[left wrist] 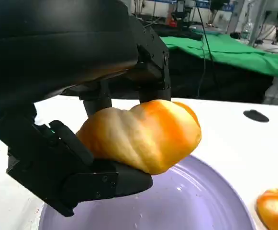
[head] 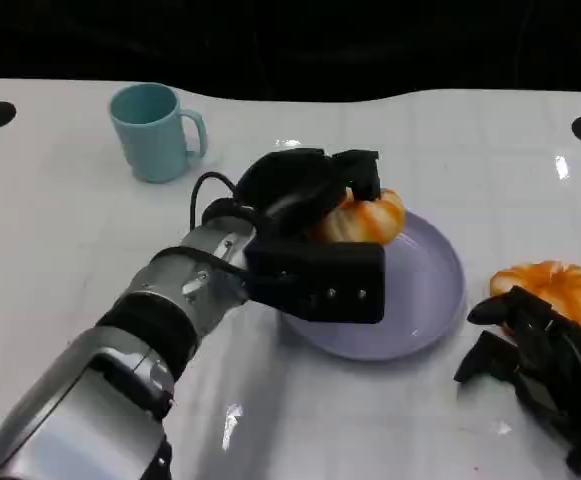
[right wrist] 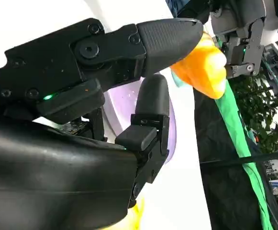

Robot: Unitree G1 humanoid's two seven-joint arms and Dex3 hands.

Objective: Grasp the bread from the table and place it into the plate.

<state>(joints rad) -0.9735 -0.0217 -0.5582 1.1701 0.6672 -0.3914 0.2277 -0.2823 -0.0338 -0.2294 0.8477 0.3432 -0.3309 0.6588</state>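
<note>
Bread (left wrist: 143, 134) sits pinched in our left hand (head: 305, 215) over the lavender plate (head: 425, 300), ready for release; our right hand (head: 540, 375), partly open, rests beside a second loaf (head: 555, 290).

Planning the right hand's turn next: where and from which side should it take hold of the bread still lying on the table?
Grip the second bread across its rounded middle, coming down from above. It lies flat on the table, a low ridged dome, just beyond the right hand, beside the plate. The left hand holds the other bread over the plate.
</note>
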